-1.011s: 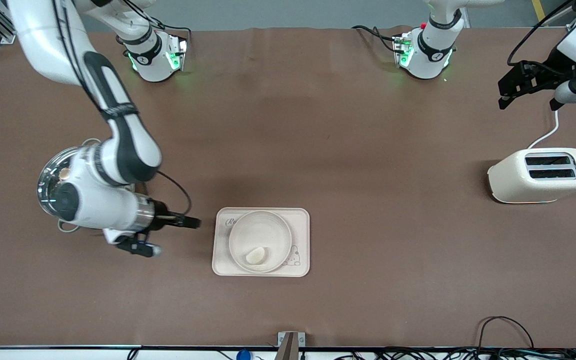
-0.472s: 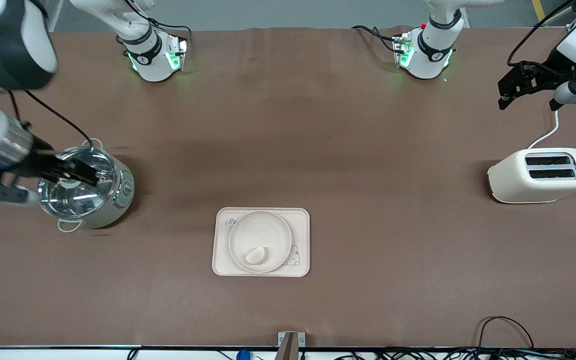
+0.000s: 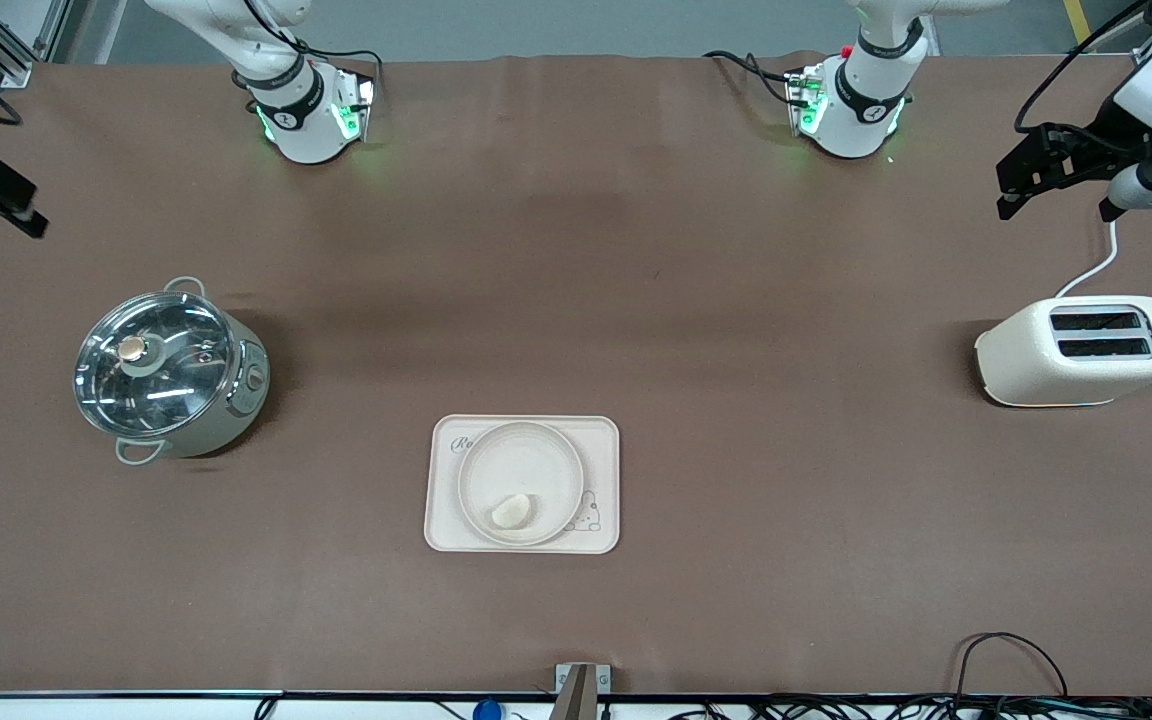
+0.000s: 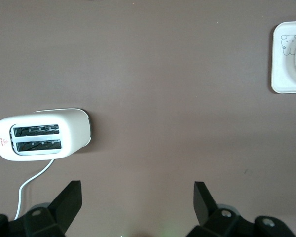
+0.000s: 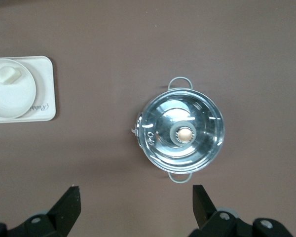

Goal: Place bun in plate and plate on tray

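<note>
The small cream bun (image 3: 513,511) lies in the round plate (image 3: 521,462), near the plate's rim on the side closer to the front camera. The plate rests on the rectangular tray (image 3: 601,440) with its rabbit drawing, in the middle of the table toward the front camera. My right gripper (image 5: 135,191) hangs open and empty, high above the right arm's end of the table near the pot. Over the left arm's end of the table, my left gripper (image 4: 136,190) waits open and empty, up above the toaster.
A steel pot (image 3: 171,375) with a glass lid stands toward the right arm's end. A white toaster (image 3: 1081,350) with its cord stands toward the left arm's end. Brown table surface lies around the tray.
My right arm has swung away from beside the tray, passed over the pot and risen to the table's end. The left arm, plate, bun and tray have not moved.
</note>
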Robot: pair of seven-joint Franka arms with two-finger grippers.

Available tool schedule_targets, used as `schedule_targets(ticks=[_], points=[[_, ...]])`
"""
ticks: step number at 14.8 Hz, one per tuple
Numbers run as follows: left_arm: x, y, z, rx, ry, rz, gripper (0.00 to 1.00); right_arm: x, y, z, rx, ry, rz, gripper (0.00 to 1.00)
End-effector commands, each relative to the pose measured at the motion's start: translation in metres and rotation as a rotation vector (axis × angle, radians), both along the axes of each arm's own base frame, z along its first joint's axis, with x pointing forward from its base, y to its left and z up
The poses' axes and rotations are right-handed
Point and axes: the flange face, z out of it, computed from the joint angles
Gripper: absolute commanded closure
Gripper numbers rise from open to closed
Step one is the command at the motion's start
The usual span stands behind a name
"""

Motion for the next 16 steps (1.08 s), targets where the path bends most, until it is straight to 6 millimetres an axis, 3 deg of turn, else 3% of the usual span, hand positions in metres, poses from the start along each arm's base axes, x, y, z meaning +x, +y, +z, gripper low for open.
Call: schedule_targets(ticks=[1,4,8,16], points=[[-0.004,0.003,0.005,-0.004,0.001,-0.006,0.00,-0.013,-0.034,-0.007,-0.012,0.017,0.001,0.00],[-0.006,0.011,0.005,-0.001,0.025,0.007,0.00,-0.014,-0.036,-0.007,-0.010,0.023,-0.001,0.00],[0.001,0.012,-0.011,0.003,0.075,0.019,0.00,-0.015,-0.030,-0.004,-0.003,0.029,0.011,0.00],[0.004,0.026,-0.013,-0.012,0.074,0.107,0.00,-0.018,-0.030,-0.005,0.002,0.051,0.013,0.00]])
